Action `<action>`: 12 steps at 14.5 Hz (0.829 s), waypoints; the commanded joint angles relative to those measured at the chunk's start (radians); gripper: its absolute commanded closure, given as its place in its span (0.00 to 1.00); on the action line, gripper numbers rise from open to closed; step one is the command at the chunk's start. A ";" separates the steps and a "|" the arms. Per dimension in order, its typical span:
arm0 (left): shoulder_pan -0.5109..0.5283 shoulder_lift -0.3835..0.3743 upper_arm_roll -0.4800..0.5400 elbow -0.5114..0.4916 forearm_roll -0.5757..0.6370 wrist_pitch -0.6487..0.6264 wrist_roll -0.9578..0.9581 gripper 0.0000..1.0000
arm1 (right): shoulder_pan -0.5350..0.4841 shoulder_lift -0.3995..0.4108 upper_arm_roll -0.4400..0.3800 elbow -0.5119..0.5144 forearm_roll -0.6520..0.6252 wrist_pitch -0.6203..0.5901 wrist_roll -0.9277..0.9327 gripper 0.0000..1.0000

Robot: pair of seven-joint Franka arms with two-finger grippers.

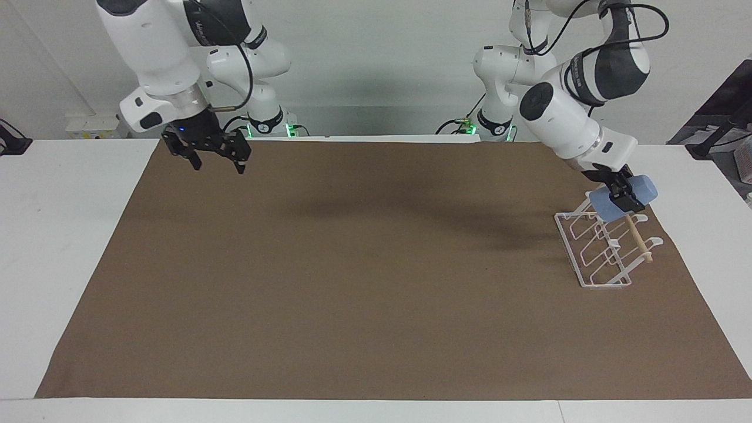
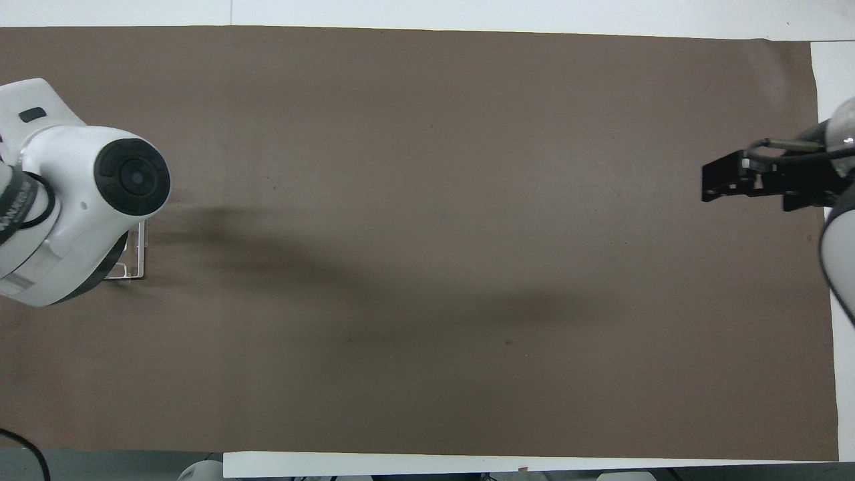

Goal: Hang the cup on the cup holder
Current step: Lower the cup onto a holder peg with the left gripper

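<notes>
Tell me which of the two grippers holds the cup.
The left gripper, over the cup holder, is shut on the blue cup. The right gripper is open and empty.

Brown mat [image 1: 376, 282] spread flat over most of white table [image 1: 64, 247], table bare at both ends; white wall, cables near the wall.

Even, bright light falls from above on my work. My arms throw soft, wide shadows across the brown mat [image 1: 376, 282], darkest near its middle and toward the cup holder [image 1: 605, 244]. The white tabletop [image 1: 64, 235] shows no harsh glare. Both views look sharp; my left arm's shell looms large at the overhead view's edge.
</notes>
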 commanded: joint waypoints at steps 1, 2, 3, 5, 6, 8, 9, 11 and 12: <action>0.020 0.054 -0.006 0.008 0.147 -0.006 -0.031 0.62 | -0.051 0.024 0.017 0.059 -0.043 -0.080 -0.070 0.01; 0.024 0.067 -0.006 0.009 0.189 0.003 -0.031 0.62 | -0.094 0.023 0.037 0.056 -0.035 -0.075 -0.085 0.01; 0.024 0.097 -0.006 0.027 0.224 0.008 -0.032 0.62 | -0.116 0.015 0.076 0.052 -0.035 -0.072 -0.103 0.01; 0.018 0.171 -0.007 0.092 0.238 0.003 -0.037 0.62 | -0.169 0.016 0.121 0.049 -0.035 -0.072 -0.113 0.01; 0.010 0.189 -0.006 0.091 0.240 -0.006 -0.038 0.62 | -0.180 0.019 0.141 0.049 -0.034 -0.072 -0.116 0.01; 0.008 0.191 -0.007 0.065 0.240 -0.023 -0.043 0.62 | -0.170 0.018 0.147 0.047 -0.032 -0.078 -0.105 0.01; 0.008 0.192 -0.007 0.058 0.240 -0.029 -0.051 0.62 | -0.165 0.013 0.147 0.033 -0.032 -0.080 -0.107 0.01; 0.008 0.194 -0.009 0.048 0.240 -0.029 -0.072 0.62 | -0.166 0.007 0.147 0.024 -0.022 -0.080 -0.113 0.01; 0.007 0.197 -0.010 0.048 0.238 -0.031 -0.075 0.62 | -0.168 0.007 0.147 0.022 -0.020 -0.080 -0.114 0.01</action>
